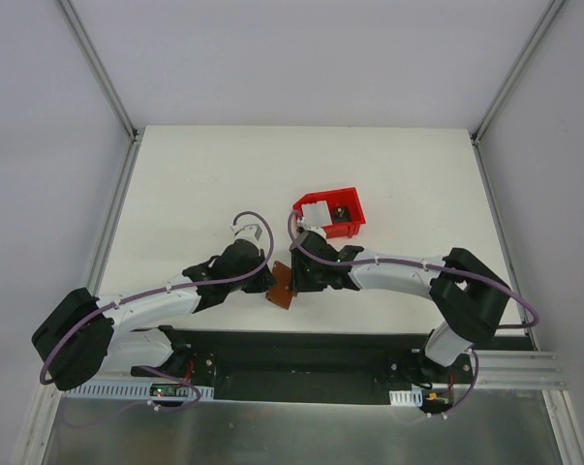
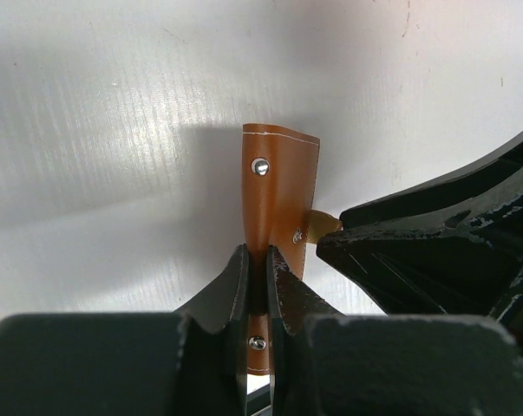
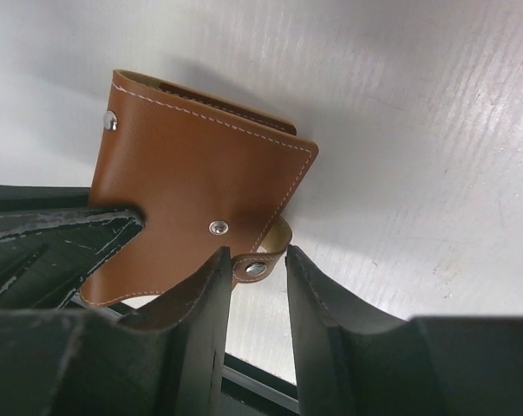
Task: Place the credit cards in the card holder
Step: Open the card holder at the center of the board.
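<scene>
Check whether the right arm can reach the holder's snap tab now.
Probably yes: the snap tab already sits inside the open right gripper, with nothing between, while the left gripper pinches the card holder.

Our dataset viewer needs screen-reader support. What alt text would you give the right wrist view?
A folded brown card holder hangs tilted over a white table, its unfastened snap tab between the two fingers of the right gripper at the bottom of the frame. The left gripper reaches in from the left and grips the holder's edge.
</scene>
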{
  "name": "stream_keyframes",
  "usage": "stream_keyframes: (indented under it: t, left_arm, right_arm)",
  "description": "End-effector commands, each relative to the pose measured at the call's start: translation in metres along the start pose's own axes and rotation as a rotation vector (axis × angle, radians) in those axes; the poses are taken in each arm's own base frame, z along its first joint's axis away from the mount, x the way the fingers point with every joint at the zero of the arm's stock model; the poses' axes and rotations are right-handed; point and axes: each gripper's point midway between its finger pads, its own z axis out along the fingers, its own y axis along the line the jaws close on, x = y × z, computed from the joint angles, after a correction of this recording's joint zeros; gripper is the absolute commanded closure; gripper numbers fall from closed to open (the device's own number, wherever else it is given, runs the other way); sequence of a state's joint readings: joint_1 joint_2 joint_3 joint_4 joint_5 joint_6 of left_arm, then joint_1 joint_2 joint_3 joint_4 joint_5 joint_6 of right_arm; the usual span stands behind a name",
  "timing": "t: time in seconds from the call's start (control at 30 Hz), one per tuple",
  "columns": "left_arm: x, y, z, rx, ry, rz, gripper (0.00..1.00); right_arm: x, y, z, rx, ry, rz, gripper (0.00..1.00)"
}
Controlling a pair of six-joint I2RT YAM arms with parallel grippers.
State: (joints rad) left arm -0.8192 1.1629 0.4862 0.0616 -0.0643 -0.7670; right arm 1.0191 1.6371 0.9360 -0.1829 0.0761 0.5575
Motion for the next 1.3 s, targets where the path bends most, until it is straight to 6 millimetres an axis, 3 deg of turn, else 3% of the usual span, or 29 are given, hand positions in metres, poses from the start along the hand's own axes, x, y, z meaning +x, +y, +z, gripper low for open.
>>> stream_keyframes:
  t: [0.0,0.73,0.93,1.27]
  left_arm:
    - [-0.014,-0.011,-0.005,0.017,-0.043,0.015,1.0]
    - [-0.015,-0.014,-0.004,0.023,-0.039,0.024,1.0]
    - [-0.014,-0.014,-0.004,0.024,-0.035,0.026,1.0]
    - [-0.013,-0.014,-0.005,0.029,-0.032,0.029,1.0]
  right_arm:
    - [0.002,-0.008,-0.011,0.024,-0.008,-0.016,0.66]
    - [0.009,-0.024,-0.016,0.075,-0.005,-0.007,0.67]
    - [0.008,-0.023,-0.017,0.069,-0.008,-0.006,0.75]
    - [0.014,-0.029,-0.01,0.087,0.011,-0.001,0.7]
